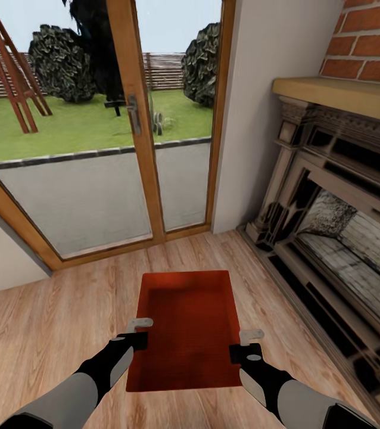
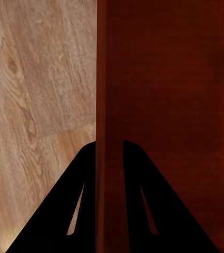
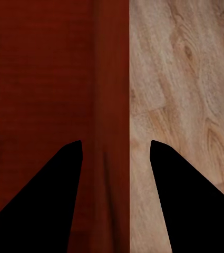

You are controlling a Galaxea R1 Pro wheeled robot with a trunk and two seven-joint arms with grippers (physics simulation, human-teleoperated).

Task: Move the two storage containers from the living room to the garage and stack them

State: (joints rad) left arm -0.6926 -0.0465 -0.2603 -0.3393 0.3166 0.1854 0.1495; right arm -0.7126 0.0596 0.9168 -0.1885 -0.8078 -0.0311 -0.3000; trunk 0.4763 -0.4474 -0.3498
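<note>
One orange-red storage container [image 1: 190,322], open-topped and empty, sits low over the light wood planks of the living room, straight ahead of me. My left gripper [image 1: 139,332] is shut on its left wall; in the left wrist view the fingers [image 2: 109,143] pinch the thin wall of the container [image 2: 169,105]. My right gripper [image 1: 246,344] is at the right wall. In the right wrist view its fingers [image 3: 117,142] straddle the wall of the container [image 3: 38,79] with a gap on both sides, so it is open. I cannot tell whether the container rests on the planks or hangs just above them.
A brick fireplace [image 1: 333,238] with a wooden mantel runs along the right. Ahead stand wood-framed glass doors [image 1: 95,149] onto a patio and lawn, with a white wall [image 1: 267,119] beside them. Wood planks [image 1: 47,333] spread out on the left.
</note>
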